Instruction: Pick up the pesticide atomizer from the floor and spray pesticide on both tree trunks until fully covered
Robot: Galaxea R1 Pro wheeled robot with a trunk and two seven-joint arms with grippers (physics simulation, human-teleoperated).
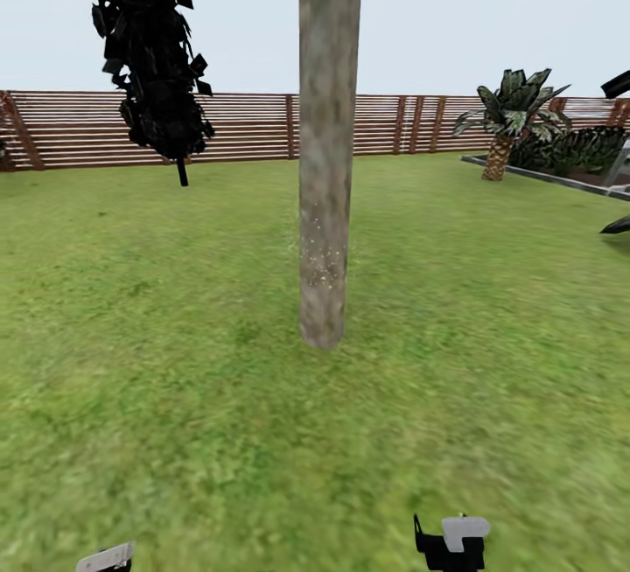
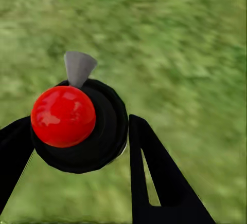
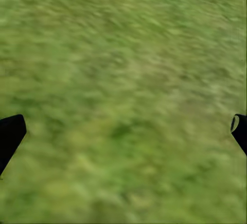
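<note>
Between the left gripper's (image 2: 77, 147) dark fingers (image 2: 154, 172) sits the pesticide atomizer (image 2: 63, 116), clamped.
Head view adds the tree trunk (image 1: 328, 161) ahead on lawn (image 1: 157, 362); right gripper (image 3: 123, 131) spread wide, holding nothing.

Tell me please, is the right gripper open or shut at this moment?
Open: the right gripper has its two dark fingertips at opposite edges of its wrist view, with bare grass between them.

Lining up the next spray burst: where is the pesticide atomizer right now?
In the left wrist view, the pesticide atomizer sits between the left gripper fingers, red top toward the camera, above the lawn.
</note>
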